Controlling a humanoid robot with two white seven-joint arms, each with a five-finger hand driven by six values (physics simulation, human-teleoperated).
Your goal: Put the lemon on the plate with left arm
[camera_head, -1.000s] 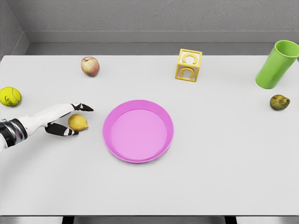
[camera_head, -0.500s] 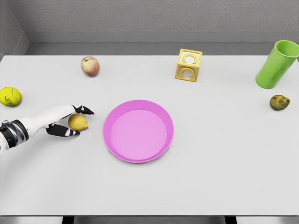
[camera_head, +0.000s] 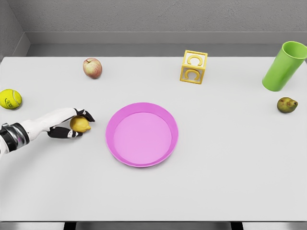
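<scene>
One small yellow lemon [camera_head: 80, 124] sits on the white table [camera_head: 216, 182], just left of the round pink plate [camera_head: 142, 134], with our left hand [camera_head: 64, 124] clamped around it. We should firm the dark fingertips [camera_head: 88, 115] before lifting, then clear the plate's raised rim.

Left hand [camera_head: 62, 123] grips the lemon [camera_head: 80, 124] — on the table [camera_head: 216, 167], beside the pink plate [camera_head: 142, 134].

- Plate [camera_head: 142, 106]: middle of the table [camera_head: 216, 182].
- Lemon [camera_head: 80, 124]: just left of the plate, apart from it, between the fingers of the left hand [camera_head: 64, 124].
- Tennis ball [camera_head: 10, 99]: at the left edge.
- Apple [camera_head: 92, 68]: near the far edge, left of centre.
- Letter block [camera_head: 194, 67]: near the far edge, right of centre.
- Cup [camera_head: 284, 66]: far right corner, upright.
- Pear [camera_head: 287, 105]: at the right edge, in front of the cup.
</scene>
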